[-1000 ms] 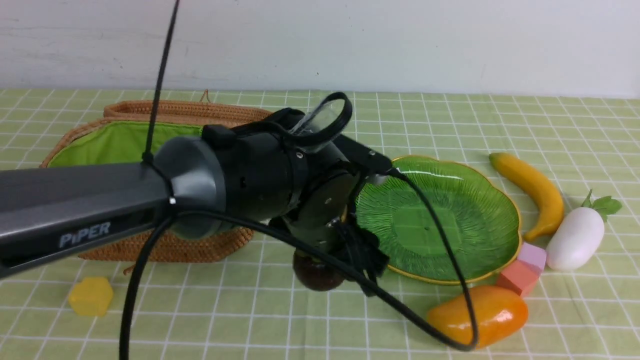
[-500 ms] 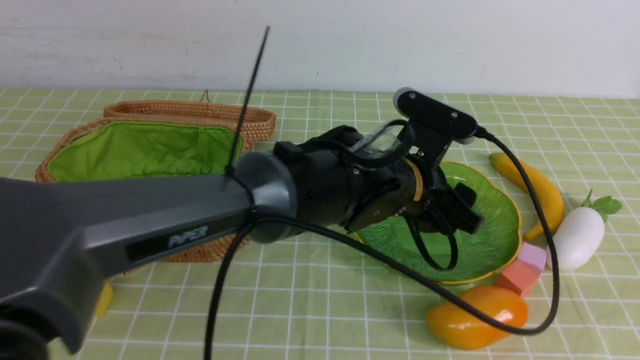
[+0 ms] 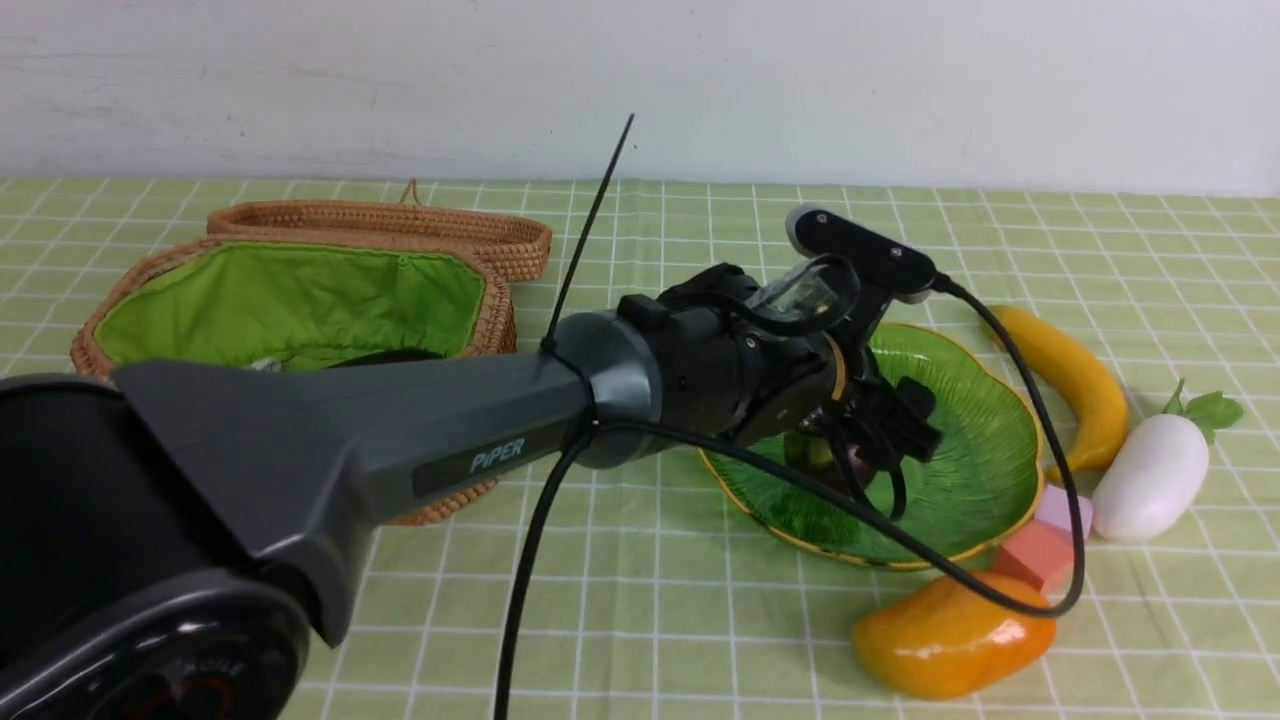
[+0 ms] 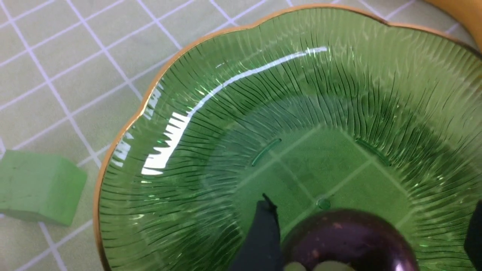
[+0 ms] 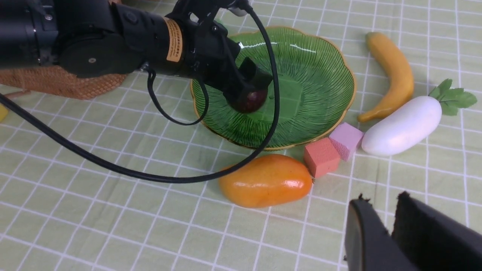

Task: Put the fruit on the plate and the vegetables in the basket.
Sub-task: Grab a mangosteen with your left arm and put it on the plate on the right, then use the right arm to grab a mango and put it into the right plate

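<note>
My left gripper (image 3: 880,440) reaches low into the green plate (image 3: 960,400) and stands open. The dark purple mangosteen (image 4: 350,241) sits between its fingers, against one finger (image 4: 263,233) and with a clear gap to the other. I cannot tell whether it rests on the plate (image 4: 226,131). The orange mango (image 3: 950,635) lies in front of the plate, the banana (image 3: 1070,385) and white radish (image 3: 1150,480) to its right. The wicker basket (image 3: 490,320) stands open at the left. My right gripper (image 5: 382,199) hovers partly open and empty near the mango (image 5: 265,180).
A pink block (image 5: 346,140) and a red block (image 5: 322,157) touch the plate's front right rim. A green block (image 4: 37,188) lies beyond the plate. The basket's lid (image 3: 400,225) lies open behind it. The left arm's cable loops over the plate and mango.
The left arm lifted the mangosteen from the cloth in front of the basket, swung right over the plate and lowered it. Its jaws have opened wider. The right gripper's jaws have not changed.
</note>
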Controlling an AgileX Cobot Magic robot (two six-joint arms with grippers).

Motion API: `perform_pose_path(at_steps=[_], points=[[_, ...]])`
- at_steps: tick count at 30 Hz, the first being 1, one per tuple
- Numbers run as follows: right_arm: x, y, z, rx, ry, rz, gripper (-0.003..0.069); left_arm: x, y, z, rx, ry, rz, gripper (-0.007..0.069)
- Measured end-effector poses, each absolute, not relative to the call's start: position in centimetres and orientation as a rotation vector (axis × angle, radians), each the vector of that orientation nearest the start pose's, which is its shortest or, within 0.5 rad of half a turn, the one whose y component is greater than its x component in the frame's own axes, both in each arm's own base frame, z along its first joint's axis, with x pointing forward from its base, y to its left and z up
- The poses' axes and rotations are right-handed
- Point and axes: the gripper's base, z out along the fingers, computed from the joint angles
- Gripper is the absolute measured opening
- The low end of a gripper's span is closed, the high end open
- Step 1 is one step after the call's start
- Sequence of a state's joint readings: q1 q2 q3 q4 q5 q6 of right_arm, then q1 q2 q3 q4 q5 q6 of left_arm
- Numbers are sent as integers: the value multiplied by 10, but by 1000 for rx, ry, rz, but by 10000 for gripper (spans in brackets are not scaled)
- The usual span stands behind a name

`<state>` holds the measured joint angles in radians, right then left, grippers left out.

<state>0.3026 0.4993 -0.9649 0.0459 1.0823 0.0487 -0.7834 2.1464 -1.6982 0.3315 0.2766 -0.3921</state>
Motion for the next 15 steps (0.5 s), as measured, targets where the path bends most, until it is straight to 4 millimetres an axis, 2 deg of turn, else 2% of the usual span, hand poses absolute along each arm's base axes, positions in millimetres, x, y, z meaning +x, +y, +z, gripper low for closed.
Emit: perform_pose_path(at_steps=[6,10,11,14,15], points=[[48,19,397,-268,2089,267,131,354,-344,245,710,2072,-388,656],[48,19,397,-268,2090,270,133,342,-331,276,680,2121,-357,578],[48,19,397,-269,2091,272,135,334,-324,293,653,2138,-365,512],[51,21,396,-271,2108,273,138,315,-309,330,614,2168,-382,333],[54,22,395,-273,2126,273,139,306,-303,344,605,2174,-392,247]])
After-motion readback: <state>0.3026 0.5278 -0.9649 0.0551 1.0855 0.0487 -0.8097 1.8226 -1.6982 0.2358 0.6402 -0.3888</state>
